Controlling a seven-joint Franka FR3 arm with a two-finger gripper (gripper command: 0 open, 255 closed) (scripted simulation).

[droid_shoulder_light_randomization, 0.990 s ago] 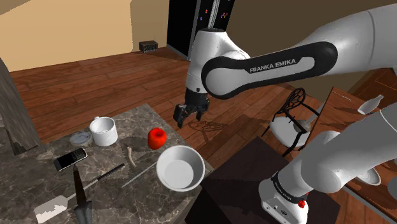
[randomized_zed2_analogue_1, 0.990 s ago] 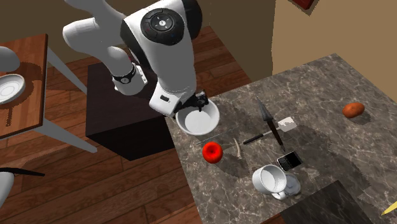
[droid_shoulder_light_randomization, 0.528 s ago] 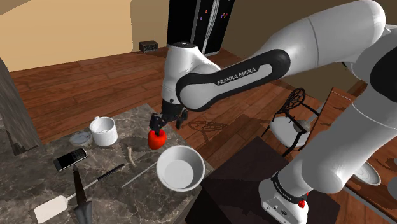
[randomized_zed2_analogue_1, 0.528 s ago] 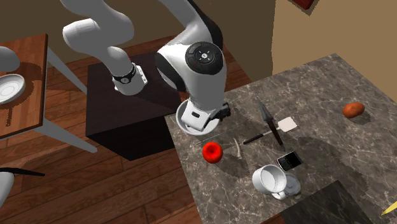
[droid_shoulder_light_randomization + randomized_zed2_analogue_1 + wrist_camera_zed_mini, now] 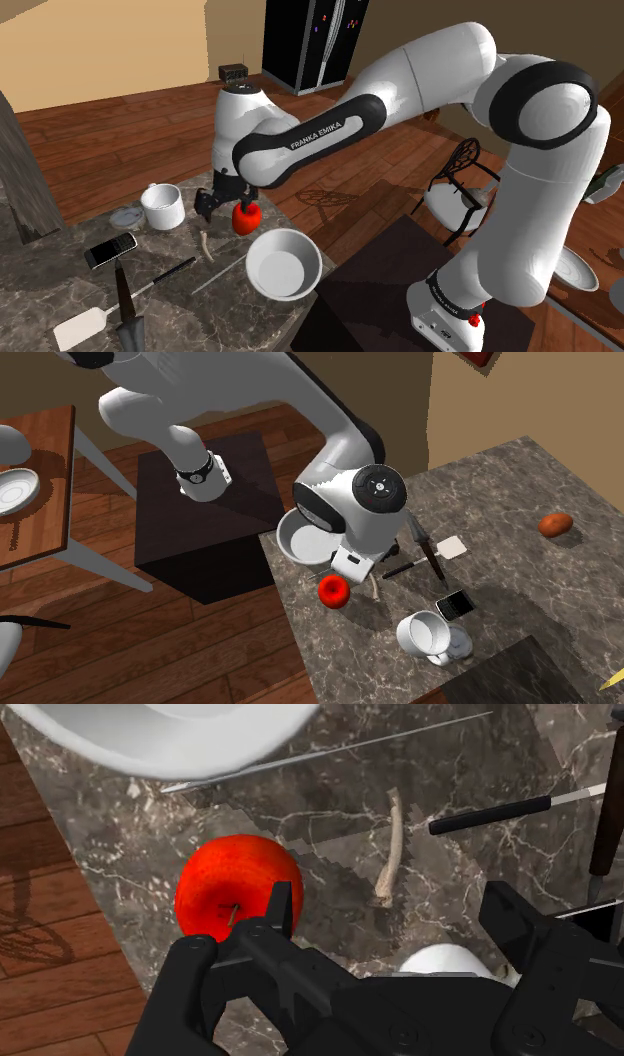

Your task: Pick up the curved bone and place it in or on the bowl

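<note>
The curved bone [image 5: 205,243] is a thin pale sliver lying on the dark marble table between the red apple [image 5: 246,216] and the white mug [image 5: 162,206]. The white bowl [image 5: 284,263] stands near the table's edge, close to the stand. My gripper [image 5: 209,207] hangs open just above the bone, pointing down. In the wrist view the bone [image 5: 392,844] lies a little ahead of the open gripper [image 5: 393,909], roughly midway between the fingers and untouched. The apple [image 5: 235,889] sits beside one finger. The bowl's rim [image 5: 170,749] lies beyond the apple.
A thin rod [image 5: 330,759] lies between bone and bowl. A black-handled knife [image 5: 160,278], a phone [image 5: 110,250] and a spatula [image 5: 80,325] lie further along the table. An orange-brown object [image 5: 555,524] sits far off. A round lid [image 5: 125,215] rests by the mug.
The arm has swung to the shoulder view's left, carrying the gripper from off the table edge, past the apple, to above the bone. The fingers stayed open.
</note>
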